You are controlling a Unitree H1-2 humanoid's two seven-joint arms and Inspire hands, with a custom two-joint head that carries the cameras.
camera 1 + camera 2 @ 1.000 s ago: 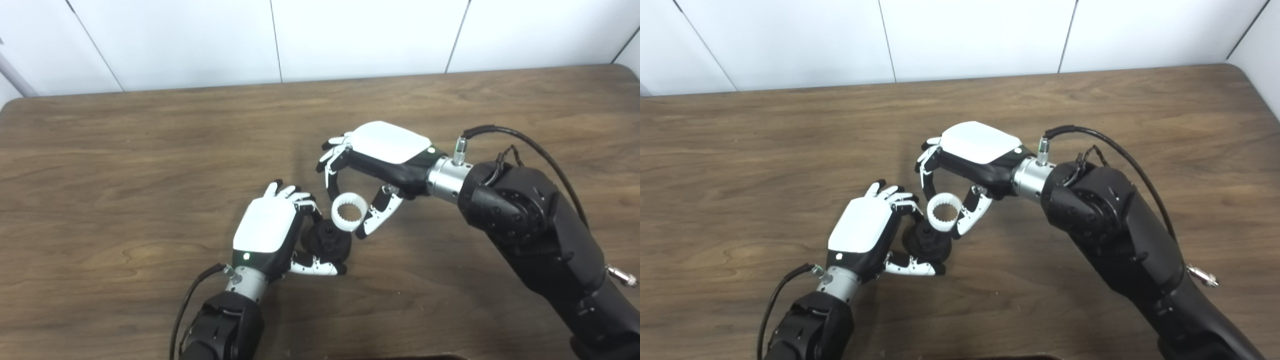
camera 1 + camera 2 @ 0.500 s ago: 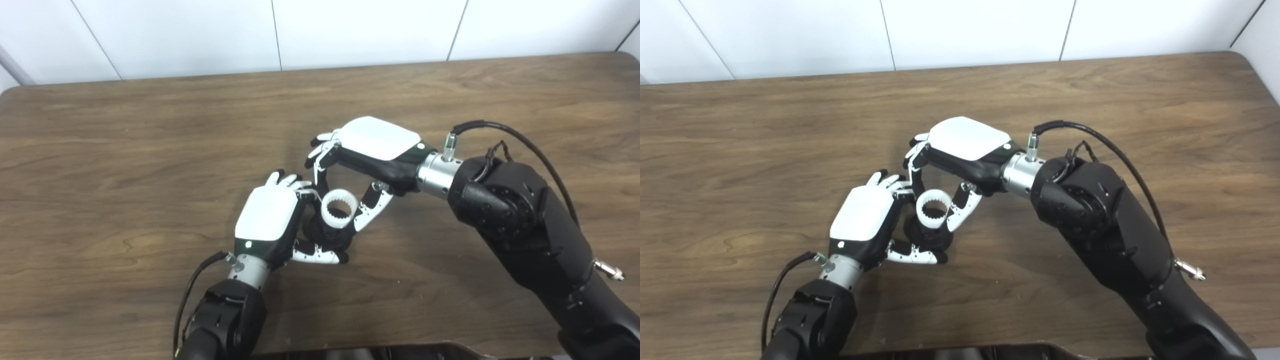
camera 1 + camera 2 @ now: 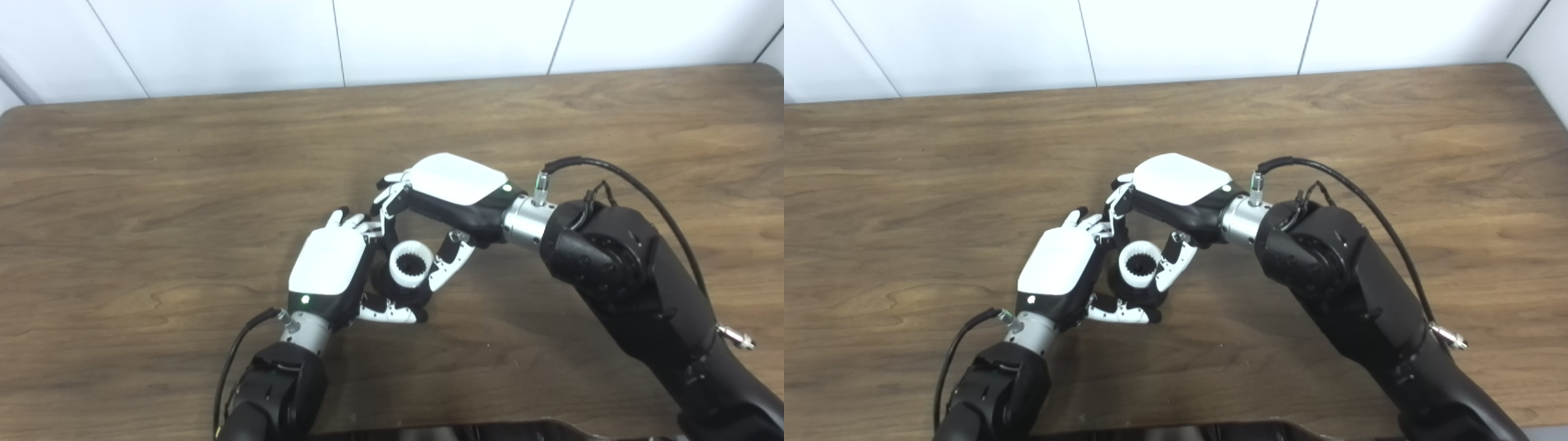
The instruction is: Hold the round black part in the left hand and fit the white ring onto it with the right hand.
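Note:
My left hand (image 3: 331, 269) is shut on the round black part (image 3: 415, 296), holding it just above the wooden table (image 3: 153, 184). The white ring (image 3: 410, 264), toothed on its inside, sits right on top of the black part, with the part's dark centre showing through its hole. My right hand (image 3: 450, 190) reaches in from the right and is shut on the ring, thumb on its right side and fingers on its far left side. Most of the black part is hidden by the ring and both hands.
The brown tabletop stretches wide on all sides of the hands, with a white panelled wall (image 3: 429, 37) behind its far edge. A black cable (image 3: 618, 174) loops over my right wrist. A dark edge (image 3: 1151, 432) shows along the bottom of the picture.
My right hand has carried the white ring left and down, from beside the black part to directly on top of it. The camera tilted slightly. My left hand kept its hold.

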